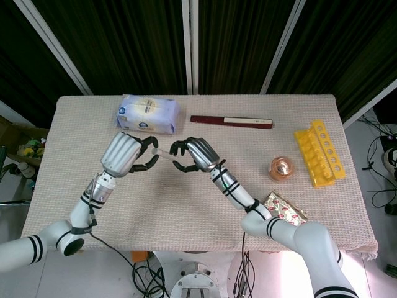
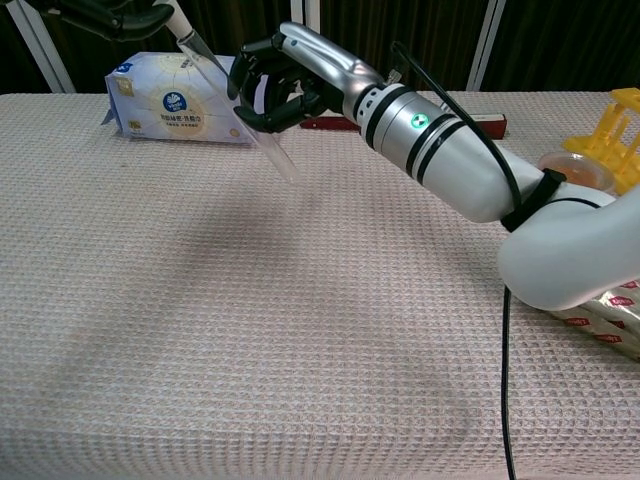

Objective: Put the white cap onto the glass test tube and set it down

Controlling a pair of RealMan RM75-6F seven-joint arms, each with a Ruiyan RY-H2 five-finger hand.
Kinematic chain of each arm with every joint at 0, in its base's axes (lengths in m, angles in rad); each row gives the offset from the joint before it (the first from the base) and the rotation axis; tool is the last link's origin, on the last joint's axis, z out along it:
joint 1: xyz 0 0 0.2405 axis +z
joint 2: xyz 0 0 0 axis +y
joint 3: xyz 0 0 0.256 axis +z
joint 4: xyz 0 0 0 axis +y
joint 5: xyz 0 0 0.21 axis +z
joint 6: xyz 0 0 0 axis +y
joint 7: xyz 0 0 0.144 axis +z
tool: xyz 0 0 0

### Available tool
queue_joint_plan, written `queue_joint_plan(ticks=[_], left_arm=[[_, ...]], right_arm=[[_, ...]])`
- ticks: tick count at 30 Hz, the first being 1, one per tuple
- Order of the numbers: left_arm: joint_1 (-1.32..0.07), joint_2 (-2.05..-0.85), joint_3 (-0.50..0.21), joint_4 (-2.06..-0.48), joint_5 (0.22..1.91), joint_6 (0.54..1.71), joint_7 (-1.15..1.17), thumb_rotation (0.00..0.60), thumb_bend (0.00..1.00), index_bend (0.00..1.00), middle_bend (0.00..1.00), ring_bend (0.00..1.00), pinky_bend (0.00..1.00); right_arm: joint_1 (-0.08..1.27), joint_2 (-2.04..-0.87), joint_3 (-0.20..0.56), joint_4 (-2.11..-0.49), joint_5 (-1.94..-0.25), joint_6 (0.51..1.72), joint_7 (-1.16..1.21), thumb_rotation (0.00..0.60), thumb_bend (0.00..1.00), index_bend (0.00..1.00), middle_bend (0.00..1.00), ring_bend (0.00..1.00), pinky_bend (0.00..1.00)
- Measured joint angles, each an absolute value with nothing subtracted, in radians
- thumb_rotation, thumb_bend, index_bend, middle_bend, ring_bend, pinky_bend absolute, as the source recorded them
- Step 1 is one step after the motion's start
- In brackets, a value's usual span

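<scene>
One glass test tube point(image 2: 262, 142) hangs tilted above the bench point(image 1: 186, 198), pinched in the curled fingers of the right hand point(image 1: 193, 154), its open end angled up toward the left hand point(image 1: 127, 154). One white cap point(image 2: 178, 17) is held in the left hand's closed fingertips, right at the tube's mouth. Around them on the bench lie one tissue pack point(image 1: 147, 113), one yellow rack point(image 1: 319, 153) and one small orange cup point(image 1: 281, 168).
</scene>
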State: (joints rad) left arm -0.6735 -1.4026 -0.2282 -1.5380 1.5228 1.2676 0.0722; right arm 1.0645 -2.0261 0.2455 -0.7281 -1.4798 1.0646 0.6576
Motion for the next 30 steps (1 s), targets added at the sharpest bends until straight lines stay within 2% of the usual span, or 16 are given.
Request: queue_joint_plan(ticks=[30], left_arm=[[-0.688, -1.39, -0.216, -1.547, 1.52, 1.258, 0.098, 0.478, 0.49, 0.62, 0.93, 0.88, 1.0]], right_arm=[[1.069, -2.008, 0.238, -0.739, -1.493, 1.064, 0.683, 0.6, 0.63, 0.82, 0.68, 0.53, 0.45]])
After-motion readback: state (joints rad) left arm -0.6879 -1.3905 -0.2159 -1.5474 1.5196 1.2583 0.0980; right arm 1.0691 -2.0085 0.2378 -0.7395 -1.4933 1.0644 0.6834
